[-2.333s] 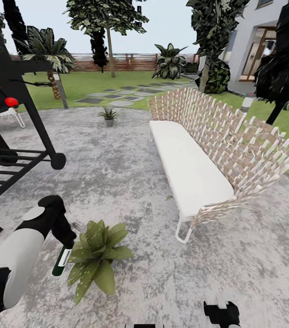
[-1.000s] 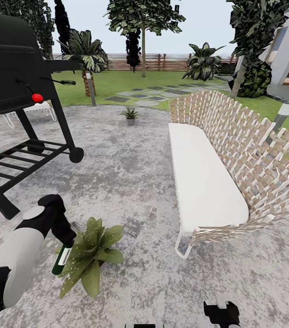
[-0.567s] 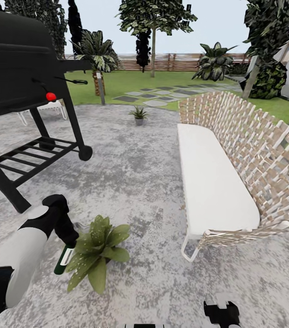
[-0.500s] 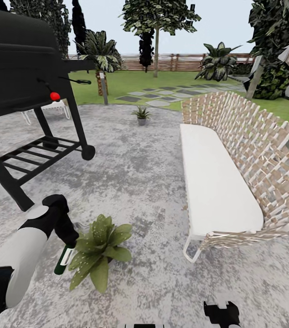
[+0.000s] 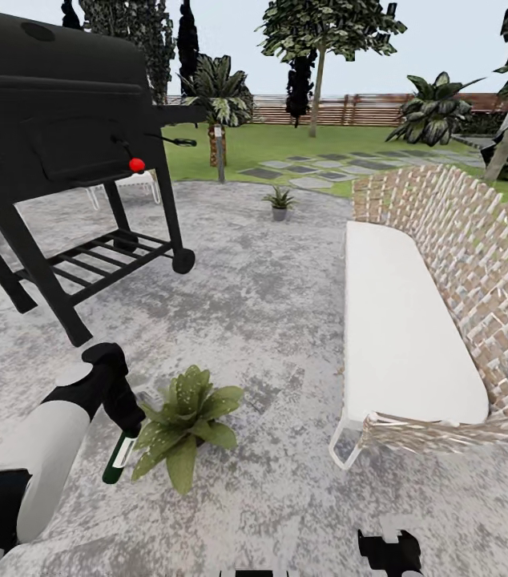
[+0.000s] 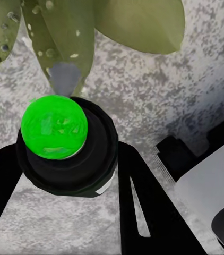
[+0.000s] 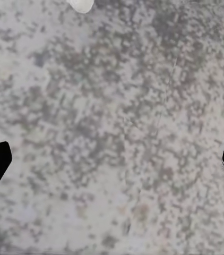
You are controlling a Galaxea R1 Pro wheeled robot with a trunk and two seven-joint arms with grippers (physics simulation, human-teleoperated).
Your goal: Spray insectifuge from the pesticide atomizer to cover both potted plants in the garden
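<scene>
Patio (image 5: pixel 286 304) carries grill (image 5: pixel 54 136), wicker seat (image 5: pixel 414 328). Broad-leaved potted plant (image 5: pixel 186 421) just beside left gripper (image 5: pixel 122 437), fingers clamped on pesticide atomizer (image 5: pixel 116 461), nozzle down at the leaves, likely for spraying. Spikier plant (image 5: pixel 279 200) well apart. Right gripper (image 7: pixel 112 159) fingers spread, empty.

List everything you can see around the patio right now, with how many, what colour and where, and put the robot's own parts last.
Slim dark green atomizer bottle with a white label: one, held in the left gripper, beside the broad-leaved plant.
Broad-leaved potted plant: one, green, on the paving near the robot.
Small spiky potted plant in a grey pot: one, at the patio's far edge.
Black wheeled grill: one, with a red knob, on the left.
Wicker bench with a white cushion: one, on the right.
Round mottled patio: one, grey.
Wooden fence: brown, behind the lawn.
Left gripper: black, shut on the bottle.
Right gripper: black, open above bare paving.
</scene>
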